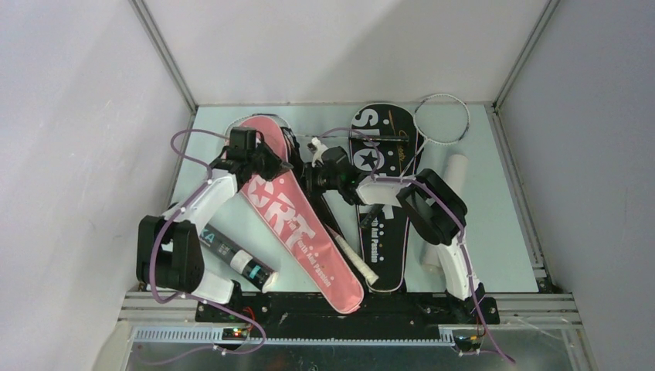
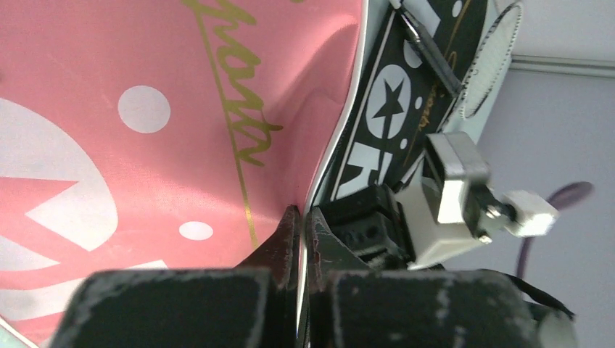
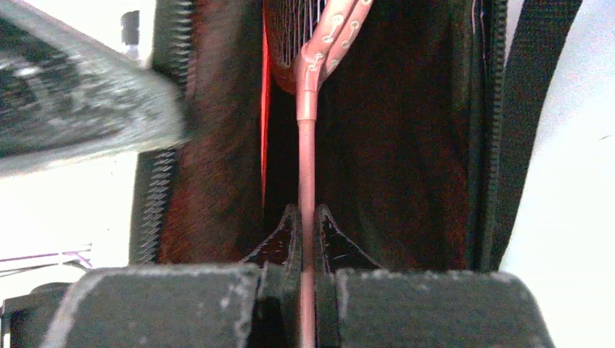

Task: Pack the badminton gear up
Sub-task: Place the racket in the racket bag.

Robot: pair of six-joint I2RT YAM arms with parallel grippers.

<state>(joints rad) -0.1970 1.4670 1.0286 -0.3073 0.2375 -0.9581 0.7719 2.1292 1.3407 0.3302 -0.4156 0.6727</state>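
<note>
Two pinches | your left gripper point(image 2: 299, 221): pink cover point(image 2: 145, 167) edge | right gripper point(image 3: 307, 221): racket point(image 3: 307, 145) shaft, pointing 12 o'clock into cover

Soft, even light fills the overhead view: the pale counter point(image 1: 510, 232) is bright, with only faint shade. In the left wrist view the pink cover point(image 2: 181, 145) shows a satin sheen; the left hand point(image 2: 299, 217) at 6 o'clock is dark and blurred. The right wrist view is dim and reddish around the sharp pink racket point(image 3: 307, 145), blown out white at 3 and 9 o'clock; a grey shape point(image 3: 80, 94) at 10 o'clock is smeared out of focus.
</note>
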